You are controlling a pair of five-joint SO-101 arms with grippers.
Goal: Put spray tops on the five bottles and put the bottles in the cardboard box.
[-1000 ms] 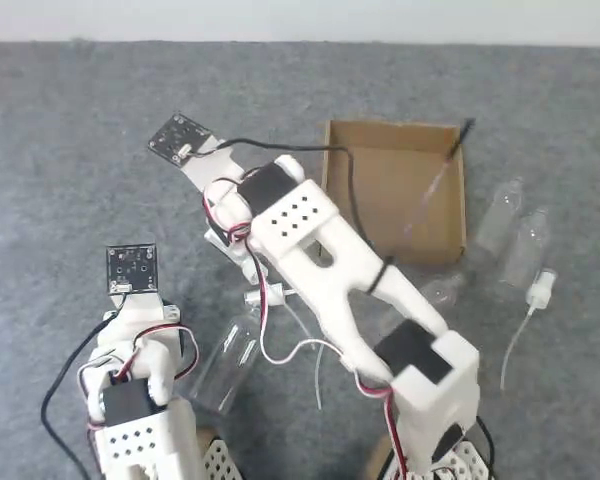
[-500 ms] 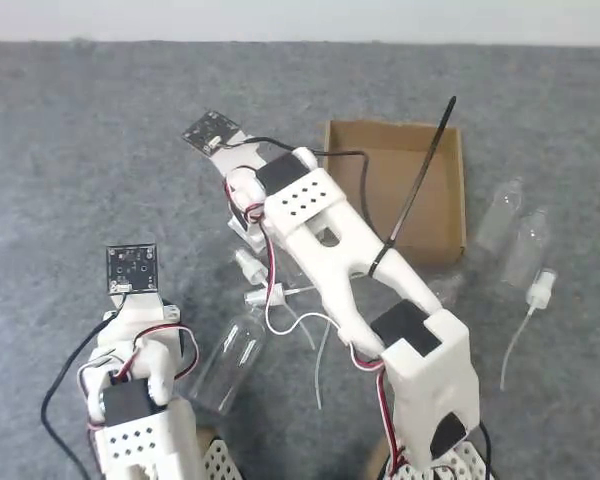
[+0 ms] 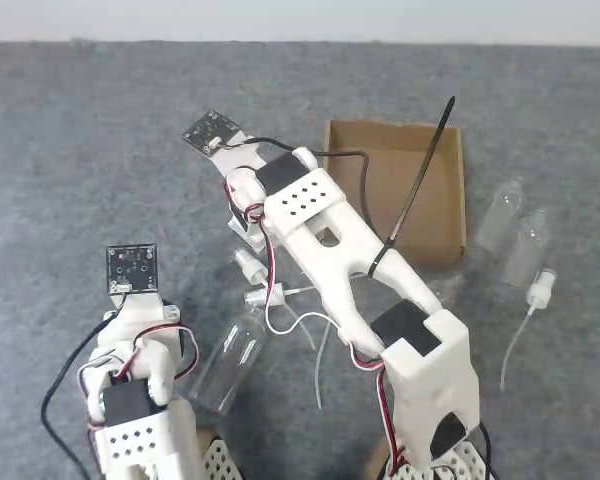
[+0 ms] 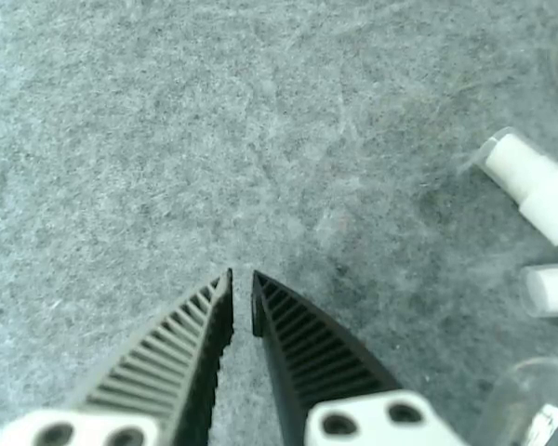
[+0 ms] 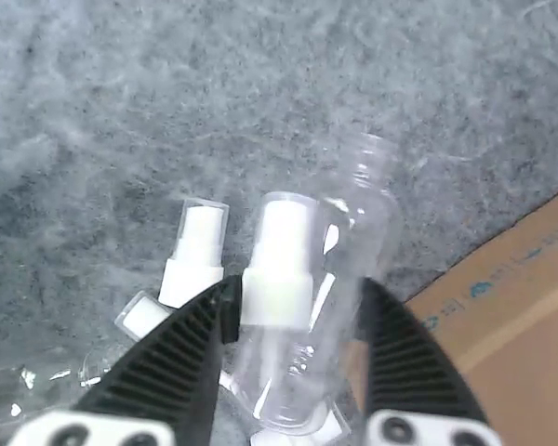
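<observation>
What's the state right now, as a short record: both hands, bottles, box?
left hand: shut, empty, over carpet
right hand: opening over a clear bottle, no top on it
box: open, no bottles inside
loose tops: on carpet near left hand
two bottles: right of box, outside it

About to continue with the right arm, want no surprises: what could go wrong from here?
1. The right gripper sits at a clear bottle with a loose spray top overlapping it; it might drag or lift both together.
2. The black cable juts over the cardboard box and could snag during loading.
</observation>
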